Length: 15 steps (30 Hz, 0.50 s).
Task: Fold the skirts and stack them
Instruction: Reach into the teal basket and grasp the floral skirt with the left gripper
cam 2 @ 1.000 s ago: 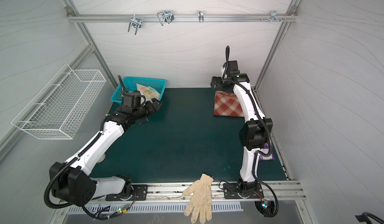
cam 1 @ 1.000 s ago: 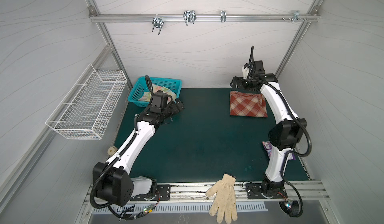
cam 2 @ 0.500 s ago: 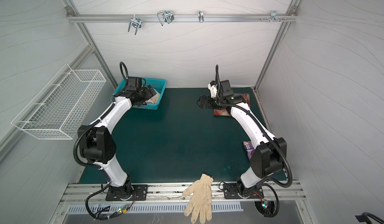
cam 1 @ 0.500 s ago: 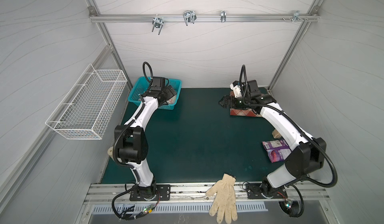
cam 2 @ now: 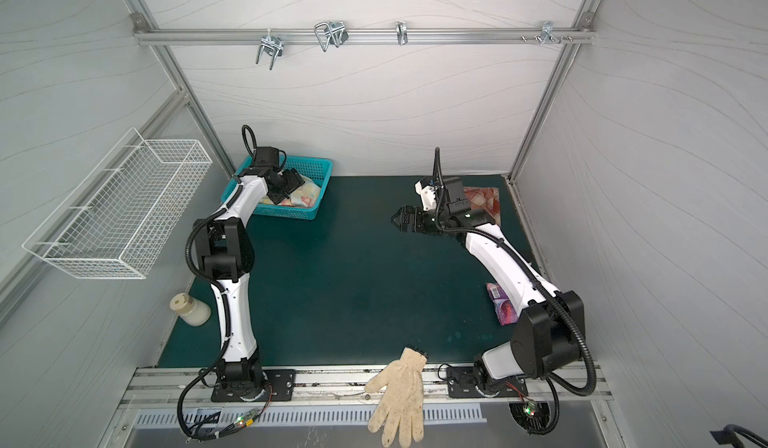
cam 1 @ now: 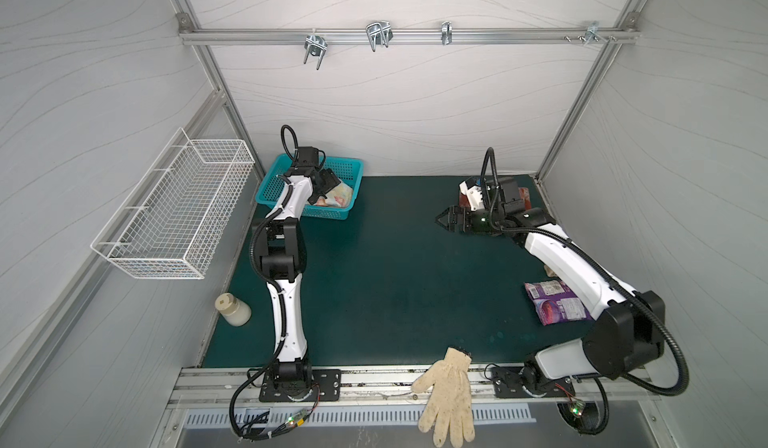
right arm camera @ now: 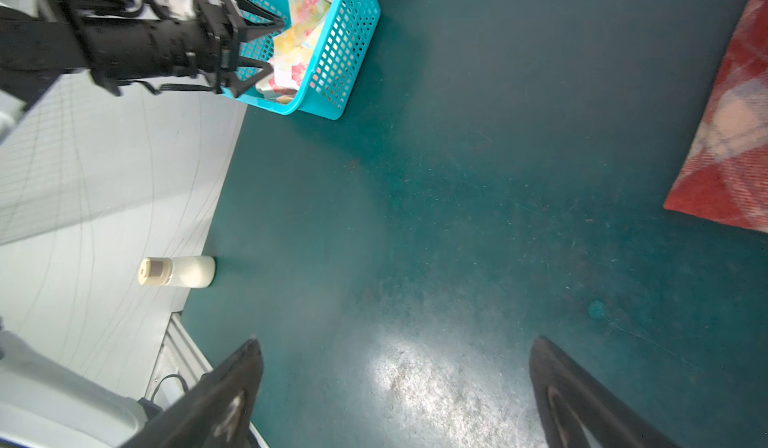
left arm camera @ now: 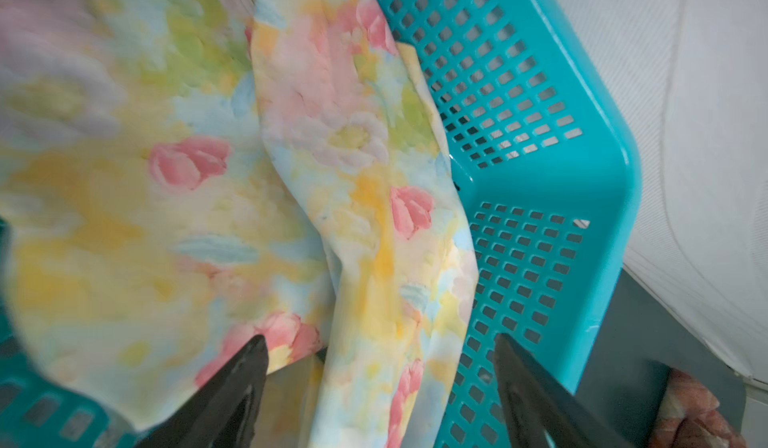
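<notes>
Where the thin, crumpled floral skirt (left arm camera: 166, 225) lies heaped in the perforated teal plastic basket (left arm camera: 540, 238), the left gripper (left arm camera: 379, 342) reaches in. Its black pointed jaws stand apart on either side of a soft fold, not pinching it. Well apart from the basket, across the smooth dark green mat (right arm camera: 415, 196), the thick woolly plaid skirt (right arm camera: 731, 134) lies flat and square-cornered. Between basket and plaid, the right gripper (right arm camera: 395, 342) hangs wide open over bare mat.

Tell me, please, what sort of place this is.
Probably a robot test cell, not a home: white walls in an aluminium frame, left arm and right arm bolted to a rail.
</notes>
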Tool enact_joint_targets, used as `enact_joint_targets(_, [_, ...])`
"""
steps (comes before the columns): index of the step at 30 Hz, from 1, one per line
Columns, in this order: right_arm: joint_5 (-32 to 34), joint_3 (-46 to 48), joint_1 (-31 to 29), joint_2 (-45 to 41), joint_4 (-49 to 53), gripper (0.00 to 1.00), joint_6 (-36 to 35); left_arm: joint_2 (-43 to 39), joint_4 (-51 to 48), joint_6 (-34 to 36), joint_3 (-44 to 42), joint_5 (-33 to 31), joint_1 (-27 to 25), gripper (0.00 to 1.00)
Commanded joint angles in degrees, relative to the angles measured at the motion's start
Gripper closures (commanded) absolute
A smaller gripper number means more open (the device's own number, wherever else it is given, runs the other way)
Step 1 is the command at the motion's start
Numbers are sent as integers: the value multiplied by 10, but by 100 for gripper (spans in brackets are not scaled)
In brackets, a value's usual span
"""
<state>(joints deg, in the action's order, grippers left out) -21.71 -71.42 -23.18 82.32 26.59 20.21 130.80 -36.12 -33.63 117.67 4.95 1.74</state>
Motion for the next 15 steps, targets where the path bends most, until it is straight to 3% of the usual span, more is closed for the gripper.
enact_joint_targets(1, [-15,12,-4,-3,-18,1,7,22,-9,7,29,16,-2,21])
enact_joint_targets(7, [-23,35,-6,1,-32,1,19,36,-1,14,29,39,-2,58])
enact_joint_targets(10, [-19,41,-9,0,-33,1,19,36,-7,14,34,44,-1,87])
enact_joint_targets(13, [-19,43,-12,-1,-32,1,22,26,-6,12,32,55,-1,100])
enact_joint_targets(15, [-18,45,-15,-4,-33,1,23,14,-6,11,32,61,-1,100])
